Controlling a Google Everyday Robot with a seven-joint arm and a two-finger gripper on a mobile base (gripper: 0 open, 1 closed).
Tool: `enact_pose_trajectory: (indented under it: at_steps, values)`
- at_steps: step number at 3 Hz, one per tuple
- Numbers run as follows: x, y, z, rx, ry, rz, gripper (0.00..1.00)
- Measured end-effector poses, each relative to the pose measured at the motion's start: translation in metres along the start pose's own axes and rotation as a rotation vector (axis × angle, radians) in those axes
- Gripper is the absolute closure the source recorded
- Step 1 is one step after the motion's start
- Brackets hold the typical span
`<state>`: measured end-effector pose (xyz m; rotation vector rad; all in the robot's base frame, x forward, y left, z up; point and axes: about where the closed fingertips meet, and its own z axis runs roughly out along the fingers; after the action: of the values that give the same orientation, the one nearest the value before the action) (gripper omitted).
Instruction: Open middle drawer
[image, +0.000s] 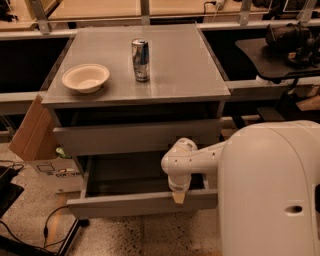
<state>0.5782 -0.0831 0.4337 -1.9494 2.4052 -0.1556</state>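
The middle drawer (125, 204) is a wide grey drawer with a plain flat front. It stands pulled out from the grey cabinet, and its dark shallow inside (130, 175) shows. My gripper (178, 196) hangs from the white arm (190, 160) and points down at the top edge of the drawer's front panel, right of its middle. A tan fingertip shows against the panel. The drawer above it (135, 137) is shut. The drawer below is hidden under the open one.
A white bowl (85, 77) and a metal can (140, 60) stand on the cabinet top (185, 65). A cardboard box (30, 130) leans at the cabinet's left. Cables (50, 230) lie on the floor at the front left. My white body (270, 190) fills the lower right.
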Motion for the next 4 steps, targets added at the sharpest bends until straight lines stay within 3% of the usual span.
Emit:
enact_pose_trajectory:
  at_steps: [1, 4]
  values:
    - [0.0000, 0.0000, 0.0000, 0.000, 0.000, 0.000, 0.85]
    - [0.0001, 0.0000, -0.0005, 0.000, 0.000, 0.000, 0.06]
